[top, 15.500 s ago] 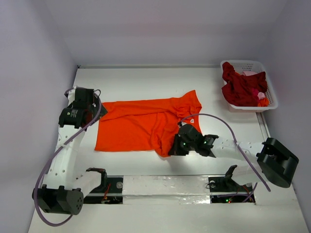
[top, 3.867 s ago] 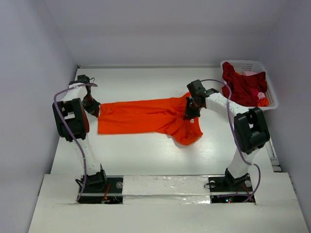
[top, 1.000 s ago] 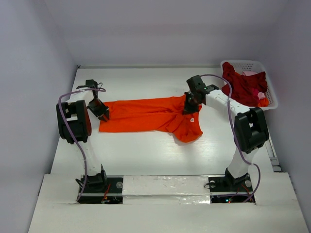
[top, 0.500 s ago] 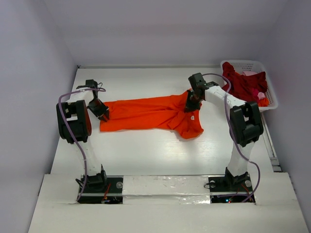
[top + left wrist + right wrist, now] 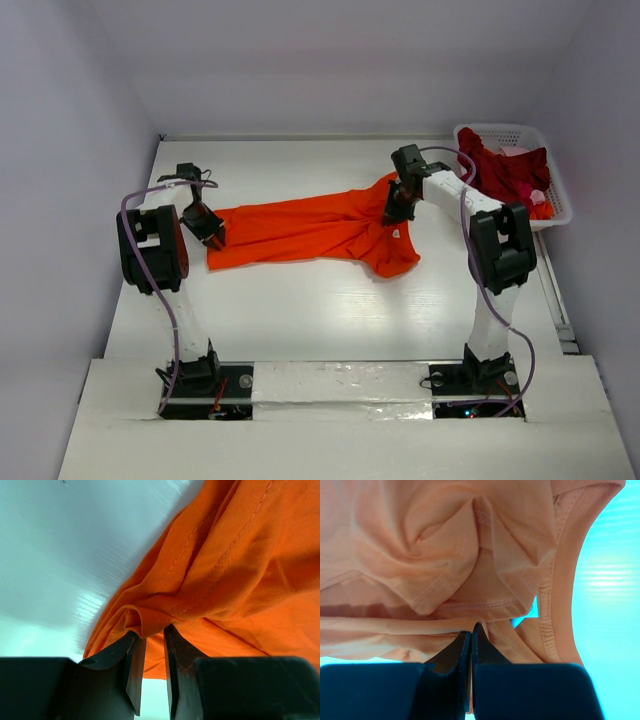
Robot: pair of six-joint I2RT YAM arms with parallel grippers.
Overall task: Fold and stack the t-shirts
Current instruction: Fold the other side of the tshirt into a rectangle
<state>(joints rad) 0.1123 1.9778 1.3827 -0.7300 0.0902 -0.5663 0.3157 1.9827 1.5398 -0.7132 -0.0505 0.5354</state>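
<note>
A bright orange t-shirt (image 5: 300,228) lies stretched across the middle of the white table, bunched and draped at its right end, where a small white neck tag (image 5: 398,234) shows. My left gripper (image 5: 213,235) holds the shirt's left edge. In the left wrist view it (image 5: 151,632) is shut on a thick fold of orange cloth (image 5: 240,570). My right gripper (image 5: 393,212) grips the shirt's right end near the collar. In the right wrist view it (image 5: 471,630) is shut tight on a thin layer of the cloth (image 5: 445,545).
A white lattice basket (image 5: 500,128) stands at the back right corner with dark red shirts (image 5: 500,175) heaped in it. Bare table (image 5: 300,320) stretches between the shirt and the arm bases. Walls close in the back and both sides.
My right gripper has moved far back and slightly right with the shirt's collar end, and the draped part followed. The left gripper has come down to the table and closed.
</note>
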